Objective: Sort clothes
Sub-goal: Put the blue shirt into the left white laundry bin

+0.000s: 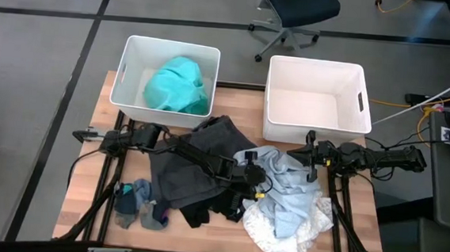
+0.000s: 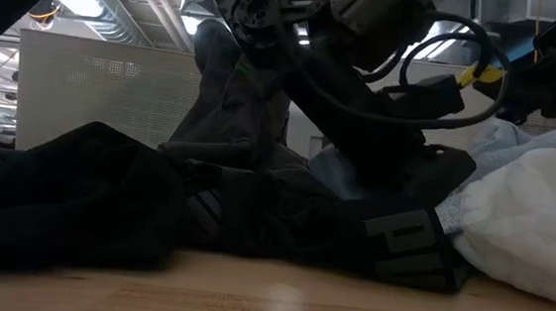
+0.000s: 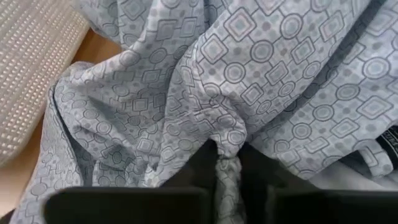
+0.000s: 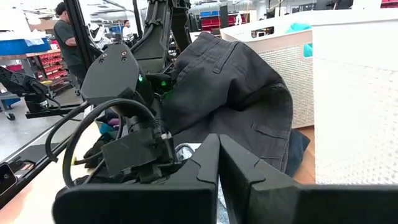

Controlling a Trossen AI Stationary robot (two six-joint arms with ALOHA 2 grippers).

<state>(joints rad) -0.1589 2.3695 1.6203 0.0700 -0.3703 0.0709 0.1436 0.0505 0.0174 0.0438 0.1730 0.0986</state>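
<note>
I am seeing my left hand (image 1: 247,177) pinching a fold of the pale blue patterned shirt (image 1: 288,186) lying mid-desk (image 1: 78,187) beside the dark grey trousers (image 1: 186,167), while my right hand (image 1: 311,165) is waiting with fingers pressed together, holding nothing, near the empty white bin (image 1: 316,100)

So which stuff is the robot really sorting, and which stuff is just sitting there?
For the job:
- pale blue patterned shirt, pinched by the left gripper
- dark grey trousers
- white lacy garment
- teal garment, already in the left bin
- socks

Just there:
- right bin, nothing in it
- office chair
- right gripper, shut, waiting
</note>
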